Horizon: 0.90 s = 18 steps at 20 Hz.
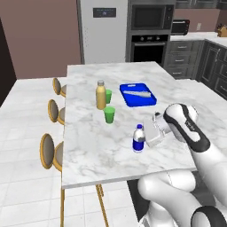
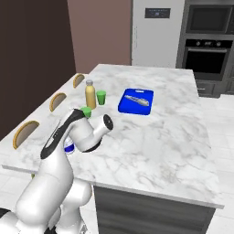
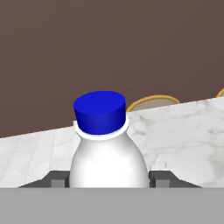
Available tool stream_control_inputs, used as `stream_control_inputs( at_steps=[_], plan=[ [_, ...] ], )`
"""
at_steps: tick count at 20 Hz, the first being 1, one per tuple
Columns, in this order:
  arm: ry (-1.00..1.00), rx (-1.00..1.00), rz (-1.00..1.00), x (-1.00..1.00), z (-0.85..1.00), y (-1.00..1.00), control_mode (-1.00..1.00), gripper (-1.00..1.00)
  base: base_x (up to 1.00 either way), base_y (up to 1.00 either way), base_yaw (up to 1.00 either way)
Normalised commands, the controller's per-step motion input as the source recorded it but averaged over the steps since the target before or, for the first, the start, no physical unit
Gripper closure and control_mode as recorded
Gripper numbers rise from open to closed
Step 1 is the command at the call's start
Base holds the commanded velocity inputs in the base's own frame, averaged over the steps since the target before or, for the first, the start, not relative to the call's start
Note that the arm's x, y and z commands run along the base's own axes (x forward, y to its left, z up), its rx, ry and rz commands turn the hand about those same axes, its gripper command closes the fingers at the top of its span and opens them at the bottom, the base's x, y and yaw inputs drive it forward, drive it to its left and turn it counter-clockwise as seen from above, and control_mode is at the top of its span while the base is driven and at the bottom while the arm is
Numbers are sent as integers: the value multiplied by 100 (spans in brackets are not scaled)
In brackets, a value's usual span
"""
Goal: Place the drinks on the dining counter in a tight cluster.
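**Jaws around water bottle, near table's front edge**

Landmark: blue tray [image 1: 138, 94] mid-table, something pale lying in it.

Water bottle [image 1: 138, 138] upright on the marble table [image 1: 88, 155], in front of the tray, toward the near edge. Blue cap, blue label, white shoulder. In hand view, bottle body sits between both dark fingertips [image 3: 56, 179], one tip at each side; cap [image 3: 100, 111] above them. Jaws around the bottle's body, side-on. Gripper [image 1: 144, 141] reaching in horizontally from the right of the bottle in left base view. Cannot tell whether the bottle base touches the table or is lifted slightly.

Yellow juice bottle [image 1: 101, 95] upright, left of the tray, grey cap. Two green cups: one [image 1: 108, 96] just beside the juice bottle on the tray side, other [image 1: 109, 115] in front of the juice bottle, nearer the water bottle. Water bottle well apart from juice bottle.

Tan bar stools [image 1: 51, 152] along the table's left overhang, far side from the tray. In right base view water bottle [image 2: 69, 147] mostly hidden behind the arm.
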Motion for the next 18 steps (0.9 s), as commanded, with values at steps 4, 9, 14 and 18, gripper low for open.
stream_control_inputs(
  at_steps=[4,9,14,18],
  plan=[
    [0,0,26,37,14,-38,-100,100,0,0,0],
    [0,0,3,50,19,-12,-100,100,0,0,0],
    [-1,-2,-5,40,4,0,-100,100,0,0,0],
    [0,-10,-7,38,-9,0,-100,100,0,0,0]
  ],
)
